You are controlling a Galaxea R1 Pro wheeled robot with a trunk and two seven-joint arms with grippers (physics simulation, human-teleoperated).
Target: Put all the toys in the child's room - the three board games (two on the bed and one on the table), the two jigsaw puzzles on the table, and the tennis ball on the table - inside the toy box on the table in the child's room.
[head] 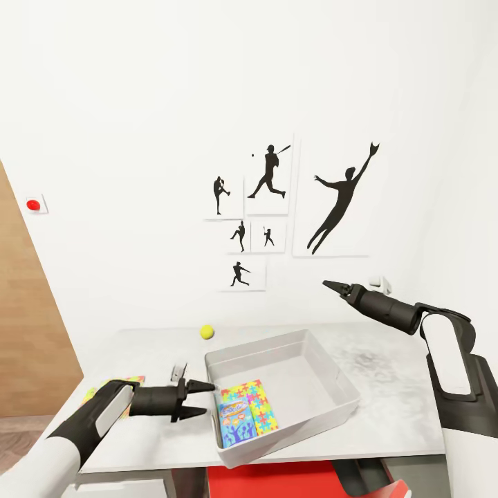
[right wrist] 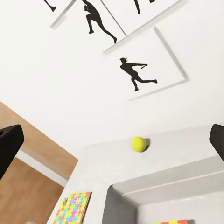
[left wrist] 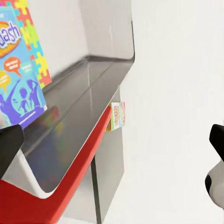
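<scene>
I am looking down at the bench (head: 387,387) with the grey toy box (head: 332,408) in the middle of it. A jigsaw puzzle box (head: 257,404) and a blue board game (head: 235,420) already lie flat in the near corner of the toy box, so part of my job looks done. My left gripper (head: 200,400) sits just beside the near left wall of the toy box with its fingers apart and nothing between them; I think it is there because it just let something go inside. The tennis ball (head: 207,332) is on the bench behind the toy box, near the wall, well apart from both arms. My right gripper (head: 333,286) hangs high in the air over the far side of the bench, pointing toward the ball; from the wrist view its fingers are spread wide and hold nothing. Another colourful jigsaw puzzle (right wrist: 73,208) lies flat on the bench near its left edge, outside the toy box. I judge the ball is the next easy thing for my right arm to reach.
</scene>
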